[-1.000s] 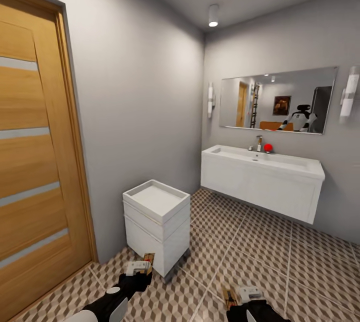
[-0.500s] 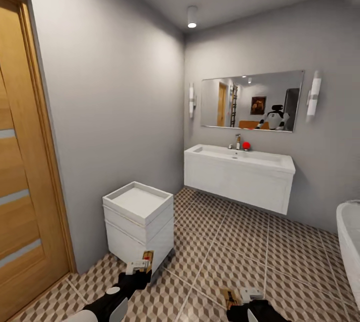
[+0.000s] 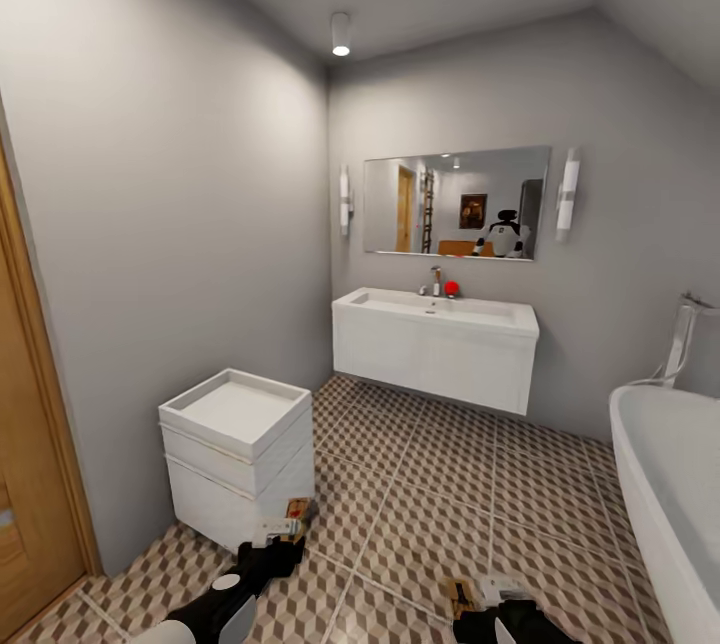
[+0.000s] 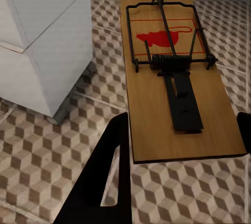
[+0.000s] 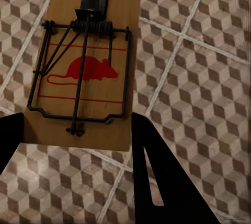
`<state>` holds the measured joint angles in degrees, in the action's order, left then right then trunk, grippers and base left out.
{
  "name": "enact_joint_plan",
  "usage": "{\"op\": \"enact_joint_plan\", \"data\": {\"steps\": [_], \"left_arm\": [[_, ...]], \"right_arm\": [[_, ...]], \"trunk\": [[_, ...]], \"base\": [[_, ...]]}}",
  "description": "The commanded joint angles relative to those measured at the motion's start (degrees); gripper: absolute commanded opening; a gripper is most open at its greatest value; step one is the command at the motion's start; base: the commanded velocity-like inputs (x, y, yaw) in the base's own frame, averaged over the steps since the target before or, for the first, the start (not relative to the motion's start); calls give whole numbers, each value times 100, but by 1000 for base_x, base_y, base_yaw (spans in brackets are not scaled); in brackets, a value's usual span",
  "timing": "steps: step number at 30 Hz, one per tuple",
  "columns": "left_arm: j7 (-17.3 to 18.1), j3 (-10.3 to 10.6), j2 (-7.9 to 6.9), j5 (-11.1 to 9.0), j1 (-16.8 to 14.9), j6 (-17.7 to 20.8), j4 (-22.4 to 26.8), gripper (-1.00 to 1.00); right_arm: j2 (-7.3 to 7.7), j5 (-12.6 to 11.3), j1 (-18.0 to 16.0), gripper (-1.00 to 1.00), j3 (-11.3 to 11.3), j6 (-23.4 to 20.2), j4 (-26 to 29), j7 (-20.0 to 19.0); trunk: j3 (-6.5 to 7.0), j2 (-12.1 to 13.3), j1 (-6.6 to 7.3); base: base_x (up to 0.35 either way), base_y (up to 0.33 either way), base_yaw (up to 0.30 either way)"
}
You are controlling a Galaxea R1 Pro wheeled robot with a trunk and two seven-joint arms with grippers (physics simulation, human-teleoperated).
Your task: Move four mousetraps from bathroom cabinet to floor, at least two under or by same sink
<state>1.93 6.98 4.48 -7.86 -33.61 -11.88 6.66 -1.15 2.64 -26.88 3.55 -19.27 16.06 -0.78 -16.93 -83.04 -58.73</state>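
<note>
Each gripper holds one tan wooden mousetrap with dark wire and a red mouse mark. My left gripper (image 3: 280,530) is shut on a mousetrap (image 3: 296,509) low over the bathroom floor (image 3: 430,514), close to the white boxy unit. In the left wrist view the mousetrap (image 4: 175,78) lies flat between the black fingers (image 4: 112,166). My right gripper (image 3: 488,591) is shut on another mousetrap (image 3: 460,596), which the right wrist view shows as a board (image 5: 89,67) over the cube-pattern tiles (image 5: 198,78). The wide white sink (image 3: 435,344) hangs on the far wall. The cabinet is in view.
A narrow white boxy cabinet stands by the left wall, just ahead of my left gripper. A wooden door (image 3: 25,484) is at the far left. A white bathtub (image 3: 660,484) fills the right edge. A mirror (image 3: 455,202) hangs above the sink.
The camera has turned right: the door has slid almost out at the left and the bathtub has come in at the right. Both grippers still hold their mousetraps.
</note>
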Motion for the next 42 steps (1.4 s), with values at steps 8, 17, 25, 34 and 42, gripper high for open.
{"op": "enact_joint_plan", "data": {"steps": [8, 17, 25, 34, 42], "left_arm": [[9, 49, 0, -49, -5, -15, -7, -100], [9, 49, -7, -49, -5, -16, -7, -100], [-1, 44, -9, -53, -5, -20, -7, -100], [17, 56, -17, -40, -5, -9, -7, -100], [18, 55, -10, -40, -5, -9, -7, -100]], "right_arm": [[-8, 9, -2, -100, 40, 27, 6, -6], [-8, 9, -2, -100, 40, 54, 4, -1], [-8, 9, -2, -100, 40, 49, 3, 23], [-11, 9, -2, -100, 40, 47, 4, -9], [-17, 9, -2, -100, 40, 47, -11, -11]], "trunk": [[-7, -4, 0], [-7, -4, 0], [-7, -4, 0], [-7, -4, 0], [-6, -4, 0]], "base": [[0, 0, -256], [0, 0, -253], [0, 0, -31], [268, 90, -1], [293, 131, -13]]}}
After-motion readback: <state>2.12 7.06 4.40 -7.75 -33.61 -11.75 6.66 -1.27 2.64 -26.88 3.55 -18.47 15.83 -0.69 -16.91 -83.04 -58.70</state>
